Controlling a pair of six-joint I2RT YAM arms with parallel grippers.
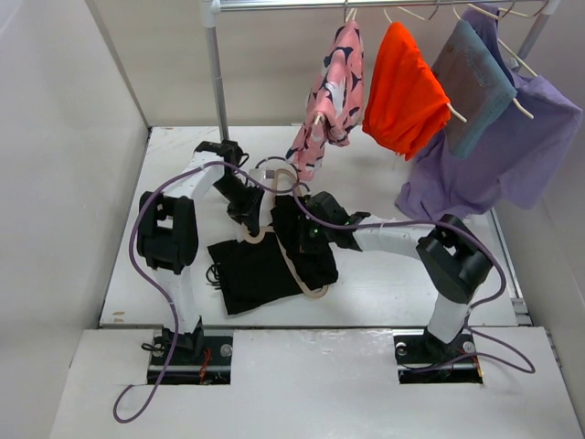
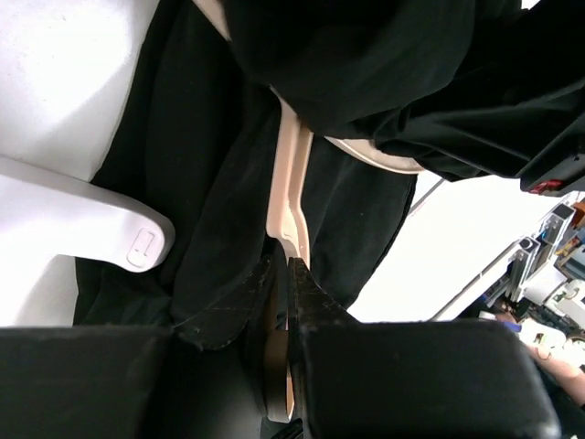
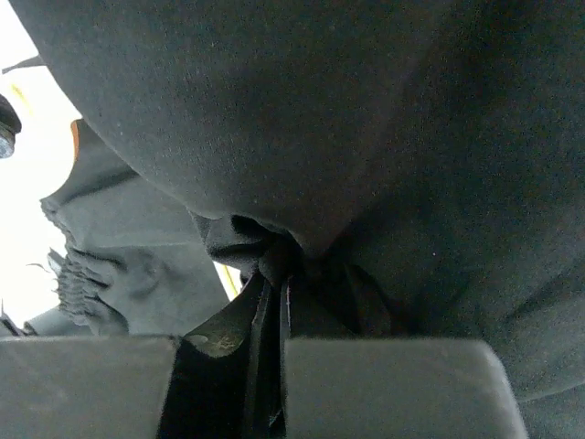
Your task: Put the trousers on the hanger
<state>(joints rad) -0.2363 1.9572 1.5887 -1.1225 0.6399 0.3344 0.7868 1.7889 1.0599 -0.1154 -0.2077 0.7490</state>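
The black trousers (image 1: 260,270) lie bunched on the white table, partly lifted at their right end. The pale beige hanger (image 1: 294,268) runs through them, its hook (image 1: 267,197) up near the left gripper. My left gripper (image 1: 249,215) is shut on the hanger's neck; in the left wrist view the beige bar (image 2: 285,197) sits between the fingertips (image 2: 311,297), with black cloth (image 2: 210,183) on both sides. My right gripper (image 1: 297,224) is shut on a fold of the trousers (image 3: 274,251); black fabric (image 3: 366,137) fills the right wrist view.
A clothes rail (image 1: 366,5) crosses the back on a metal pole (image 1: 218,73). On it hang a pink patterned garment (image 1: 331,87), an orange garment (image 1: 402,87) and purple clothes (image 1: 498,137). White walls close in on both sides.
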